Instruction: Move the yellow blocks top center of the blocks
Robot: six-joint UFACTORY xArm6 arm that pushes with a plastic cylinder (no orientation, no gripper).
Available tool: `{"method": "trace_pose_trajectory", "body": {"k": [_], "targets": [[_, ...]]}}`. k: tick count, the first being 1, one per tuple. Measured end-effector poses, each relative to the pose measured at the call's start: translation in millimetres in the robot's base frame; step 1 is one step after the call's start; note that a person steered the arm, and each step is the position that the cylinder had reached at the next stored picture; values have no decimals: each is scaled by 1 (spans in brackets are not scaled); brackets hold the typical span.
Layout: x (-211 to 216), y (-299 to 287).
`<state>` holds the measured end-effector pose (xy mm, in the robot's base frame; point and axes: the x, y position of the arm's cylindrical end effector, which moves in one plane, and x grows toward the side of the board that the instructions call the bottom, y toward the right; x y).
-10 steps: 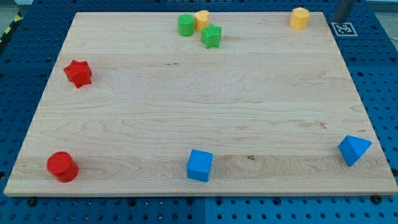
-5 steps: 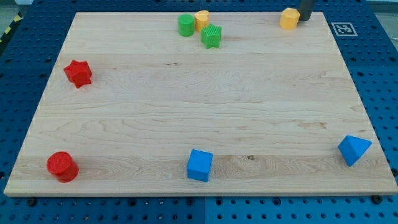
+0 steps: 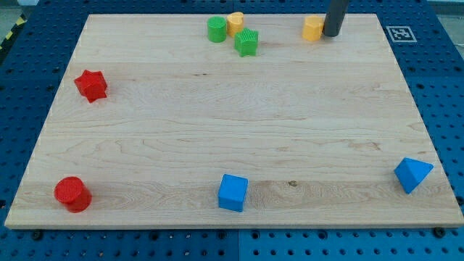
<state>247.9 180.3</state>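
Camera view, single angle, one moment recorded. Wooden board [image 3: 232,116] lies flat on a blue perforated table [image 3: 22,87] and carries all eight blocks. A fiducial tag [image 3: 401,33] sits on the table just beyond the board's top right corner, to the view's right of the rod.

Arm: only the dark rod shows, entering from the view's top edge. It has no jaws and holds nothing; my tip [image 3: 331,34] rests at board level near the top edge, touching or all but touching the right side of the yellow hexagonal block [image 3: 312,28].

Blocks, larger to smaller as they appear, placed from the tip:
- Blue triangular block [image 3: 412,174]: far below, toward the view's right, near the board's lower right corner.
- Red cylinder [image 3: 72,194]: farthest off, at the lower left corner.
- Blue cube [image 3: 233,192]: well below and to the left, near the bottom edge.
- Red star-shaped block [image 3: 91,85]: far left, somewhat lower than the tip.
- Green star-shaped block: left of the tip, slightly lower.
- Green cylinder [image 3: 217,30]: further left, level with the tip.
- Yellow heart-shaped block: between the two green blocks and slightly above them, touching or nearly touching both.

The two yellow blocks stand apart along the top edge.
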Motion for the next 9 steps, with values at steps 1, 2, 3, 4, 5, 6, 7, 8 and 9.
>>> {"method": "trace_pose_trajectory", "body": {"k": [1,2,3,4,5,6,7,8,9], "targets": [[-21,-10],[-23,-20],[-23,-34],[-23,-53],[-23,-76],[-23,-106],[-23,-129],[-23,-145],[-23,-133]]}}
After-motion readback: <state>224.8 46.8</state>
